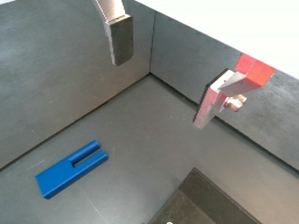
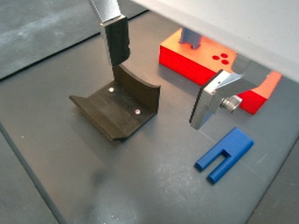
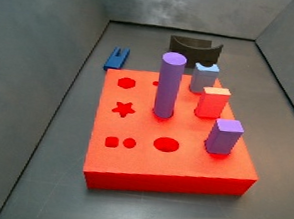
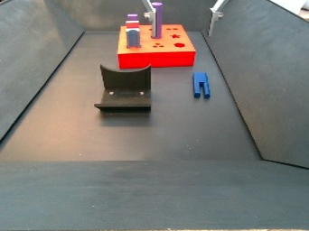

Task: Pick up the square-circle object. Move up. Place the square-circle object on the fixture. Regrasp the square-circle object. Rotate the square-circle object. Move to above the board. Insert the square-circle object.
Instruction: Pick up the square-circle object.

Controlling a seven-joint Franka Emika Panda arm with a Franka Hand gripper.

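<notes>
The gripper (image 2: 158, 74) is hanging above the floor with its silver fingers (image 1: 121, 39) spread apart and nothing between them; in a wrist view it is hovering over the fixture (image 2: 118, 107); the square-circle object (image 4: 201, 84) is lying flat on the dark floor, beside the board (image 4: 157, 56) and apart from the fixture; the board is carrying a tall purple cylinder (image 3: 169, 85) and several shorter pegs standing in its holes.

Place: robot lab test cell
Evidence: dark grey walled enclosure (image 4: 49, 81) filling the frame; red board (image 3: 172, 150) centre; gripper (image 2: 158, 74) upper middle, open
</notes>
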